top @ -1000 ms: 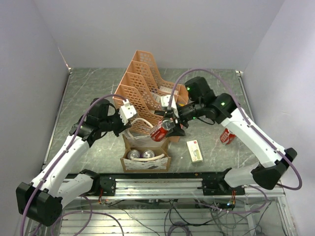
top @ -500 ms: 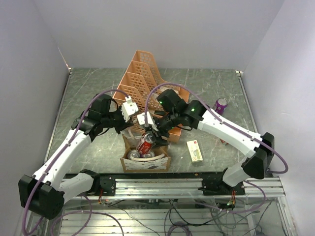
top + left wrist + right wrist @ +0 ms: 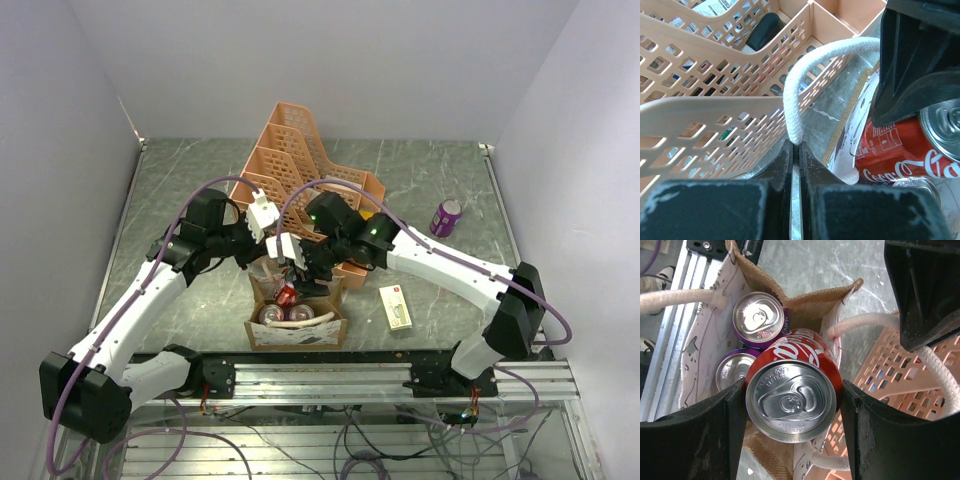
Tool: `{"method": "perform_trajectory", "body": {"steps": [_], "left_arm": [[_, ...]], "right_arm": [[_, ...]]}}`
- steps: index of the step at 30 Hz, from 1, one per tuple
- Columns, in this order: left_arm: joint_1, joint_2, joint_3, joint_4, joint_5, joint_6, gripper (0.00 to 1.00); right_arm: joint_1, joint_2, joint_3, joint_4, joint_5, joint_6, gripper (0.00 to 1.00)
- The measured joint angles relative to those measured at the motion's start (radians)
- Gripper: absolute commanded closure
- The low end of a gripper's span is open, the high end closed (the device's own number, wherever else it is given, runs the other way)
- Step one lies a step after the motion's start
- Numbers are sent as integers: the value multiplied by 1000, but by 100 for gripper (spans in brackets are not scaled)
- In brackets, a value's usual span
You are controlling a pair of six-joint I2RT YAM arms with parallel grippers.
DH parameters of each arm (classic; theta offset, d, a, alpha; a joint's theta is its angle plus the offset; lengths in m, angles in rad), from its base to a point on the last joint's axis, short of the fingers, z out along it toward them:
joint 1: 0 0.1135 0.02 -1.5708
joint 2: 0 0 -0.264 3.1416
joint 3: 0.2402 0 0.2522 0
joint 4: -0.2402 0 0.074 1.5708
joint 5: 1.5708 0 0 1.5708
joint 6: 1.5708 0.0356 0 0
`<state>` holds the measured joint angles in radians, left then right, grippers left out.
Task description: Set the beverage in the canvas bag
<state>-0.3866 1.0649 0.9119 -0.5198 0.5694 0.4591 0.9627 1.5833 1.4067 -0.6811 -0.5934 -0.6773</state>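
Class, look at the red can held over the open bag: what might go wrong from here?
The red can in the right gripper hangs over the canvas bag holding two purple cans; released, it may land on their tops and tip. The left gripper pinches only the rope handle; if it slips, the bag mouth may sag.

The red cola can (image 3: pixel 792 385) is hanging at the open mouth of the canvas bag (image 3: pixel 297 337), with the right gripper (image 3: pixel 790 407) clasping its sides. The small tan bag is standing near the middle of the desk's near edge. The left gripper (image 3: pixel 796 150) is pinching one cream handle (image 3: pixel 807 67).
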Motion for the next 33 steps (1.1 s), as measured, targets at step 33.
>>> {"method": "perform_trajectory", "body": {"steps": [33], "left_arm": [[11, 7, 0, 27, 0, -45, 93]], "right_arm": [[100, 115, -5, 11, 202, -26, 66]]}}
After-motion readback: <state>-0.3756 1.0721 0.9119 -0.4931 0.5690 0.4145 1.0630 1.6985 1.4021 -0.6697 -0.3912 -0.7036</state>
